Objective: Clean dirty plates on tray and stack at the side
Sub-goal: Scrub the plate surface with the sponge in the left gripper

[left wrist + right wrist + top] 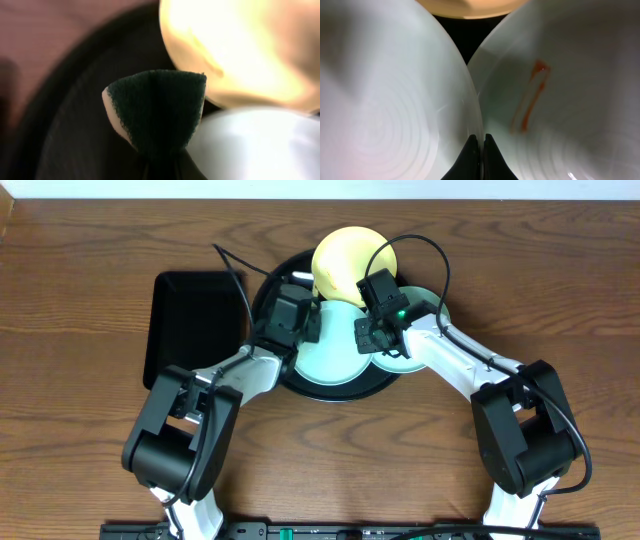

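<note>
Wooden table (80,260) holds the round black tray (340,393) at centre, all three plates on it. Your left gripper (161,167) pinches a green-faced sponge (157,107) over the tray's left side, just beside the yellow plate (240,45), seemingly ready to scrub. Your right gripper (481,150), fingers pressed together, appears to clamp the near blue-green plate (395,100) by its rim, probably steadying it. An orange smear (530,95) marks the right plate (580,60).

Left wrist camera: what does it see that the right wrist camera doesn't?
Only the left wrist: a dark green sponge and some wooden table. Only the right wrist: an orange smear on a pale blue-green plate, and the right gripper, pressed shut. Both: the yellow plate and the black tray.
</note>
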